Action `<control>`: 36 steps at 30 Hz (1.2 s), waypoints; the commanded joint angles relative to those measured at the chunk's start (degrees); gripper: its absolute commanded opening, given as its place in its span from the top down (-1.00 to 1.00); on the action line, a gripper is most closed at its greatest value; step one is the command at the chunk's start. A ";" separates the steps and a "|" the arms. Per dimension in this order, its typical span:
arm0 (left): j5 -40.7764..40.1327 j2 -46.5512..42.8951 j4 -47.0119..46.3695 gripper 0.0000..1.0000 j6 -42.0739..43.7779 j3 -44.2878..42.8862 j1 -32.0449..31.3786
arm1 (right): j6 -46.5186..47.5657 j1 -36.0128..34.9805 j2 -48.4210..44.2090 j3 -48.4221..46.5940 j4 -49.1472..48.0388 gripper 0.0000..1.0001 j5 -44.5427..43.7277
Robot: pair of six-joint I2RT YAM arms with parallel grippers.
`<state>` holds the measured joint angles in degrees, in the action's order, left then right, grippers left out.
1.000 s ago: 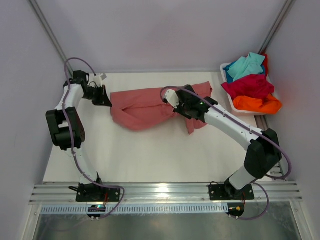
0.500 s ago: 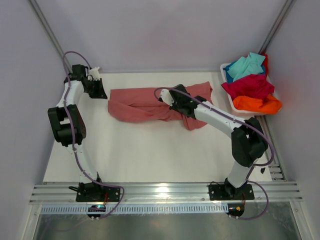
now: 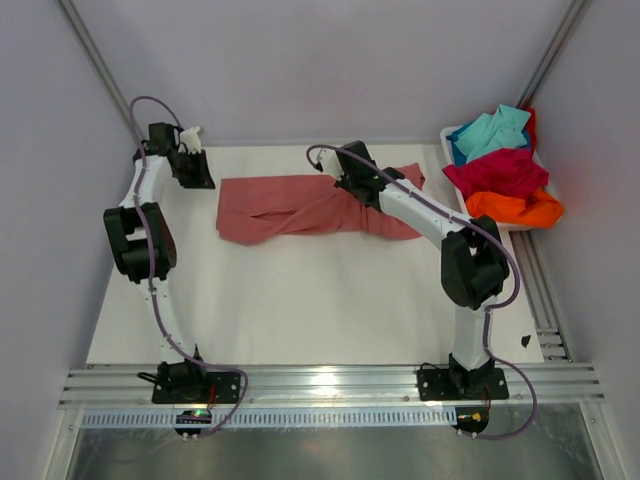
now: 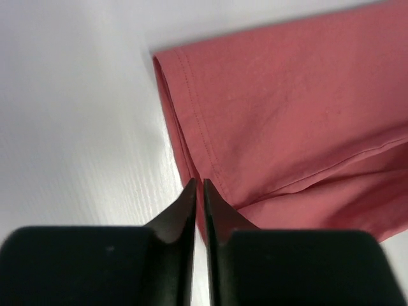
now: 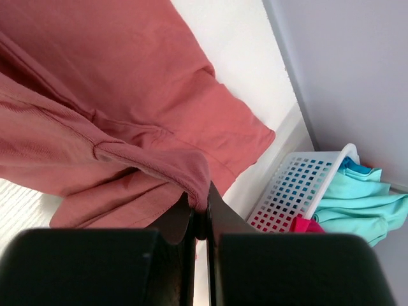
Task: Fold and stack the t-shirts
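Right arm [image 3: 430,215] has stretched back, fingers [image 5: 178,229] pinching the pink t-shirt [image 3: 290,205] (left fingers [image 4: 178,217] nearly closed, empty).

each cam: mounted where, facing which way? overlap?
Top: above and behind, looking down on the table; left arm and right arm in full.
Left wrist: behind the left gripper, facing the hem of the pink t-shirt; fingers show.
Right wrist: behind the right gripper pinching that t-shirt, facing the basket; fingers show.
Shared: all see the t-shirt; top and right wrist see the basket.
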<state>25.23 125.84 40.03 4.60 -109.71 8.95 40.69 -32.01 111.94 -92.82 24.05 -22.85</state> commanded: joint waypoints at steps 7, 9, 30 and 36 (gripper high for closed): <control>0.17 -22.24 -0.03 -0.84 15.86 20.73 -3.15 | 0.10 0.11 0.03 -3.25 -0.24 0.94 -0.53; 0.08 -29.90 0.57 -0.87 22.34 29.79 -3.24 | 0.27 0.11 -0.23 -2.20 -0.58 0.94 -0.53; 2.01 -35.06 -10.75 -0.97 22.03 45.99 -3.33 | -5.53 0.37 -0.49 -3.34 1.08 0.94 0.61; 0.61 -29.78 -12.78 -0.97 21.15 44.58 -3.33 | -5.36 0.37 -0.85 -2.63 1.00 0.94 0.62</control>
<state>24.93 94.87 31.42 27.16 -62.28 5.39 36.12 -31.70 114.54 -94.30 25.76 -22.48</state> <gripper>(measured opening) 0.987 0.064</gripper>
